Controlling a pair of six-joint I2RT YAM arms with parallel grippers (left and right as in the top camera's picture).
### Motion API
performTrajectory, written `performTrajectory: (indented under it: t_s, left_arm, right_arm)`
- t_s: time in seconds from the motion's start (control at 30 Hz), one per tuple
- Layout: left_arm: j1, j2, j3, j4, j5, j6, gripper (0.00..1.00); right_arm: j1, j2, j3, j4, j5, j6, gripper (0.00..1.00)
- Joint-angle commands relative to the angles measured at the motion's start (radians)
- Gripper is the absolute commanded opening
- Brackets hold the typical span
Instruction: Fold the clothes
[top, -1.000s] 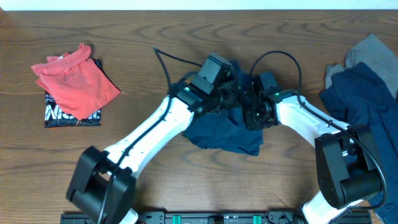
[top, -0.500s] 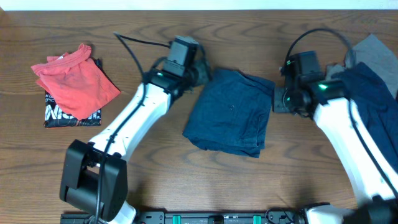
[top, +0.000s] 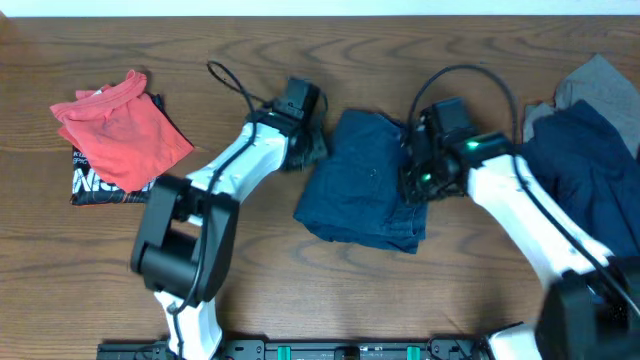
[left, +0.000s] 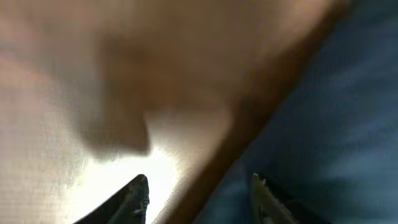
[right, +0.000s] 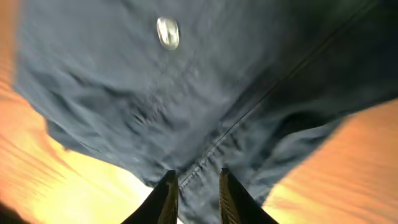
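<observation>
At centre frame lies the folded dark blue denim garment (top: 365, 190). Our left gripper (left: 199, 198) hovers spread wide at its left edge. Our right gripper (right: 196, 198) sits nearly closed over a seam (right: 249, 121); we cannot tell if it pinches. A snagged layer could drag the fold apart.

black garment (top: 115, 186) | white lettering | partly covered, not legible

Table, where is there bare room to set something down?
The table is bare between the red shirt and the left arm, and in front of the blue garment. Crowded around that garment and by the pile at right.
</observation>
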Motion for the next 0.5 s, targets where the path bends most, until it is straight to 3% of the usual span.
performTrajectory:
  t_s: [0.0,0.13,0.3,0.47]
  left_arm:
    - [-0.009,0.024,0.015,-0.077,0.069,0.011,0.48]
    - [-0.035,0.035,0.015,-0.227,0.122,0.011,0.41]
    - [-0.082,0.035,0.015,-0.412,0.122,-0.023,0.32]
    - [-0.136,0.019,0.015,-0.504,0.186,-0.045,0.29]
  right_arm:
    - [0.016,0.072,-0.036,0.001,-0.035,-0.018,0.21]
    - [-0.001,0.152,-0.058,0.000,0.053,0.004,0.21]
    - [-0.074,0.218,-0.060,0.048,0.383,0.165,0.21]
    - [-0.160,0.218,-0.045,0.309,0.448,0.118,0.38]
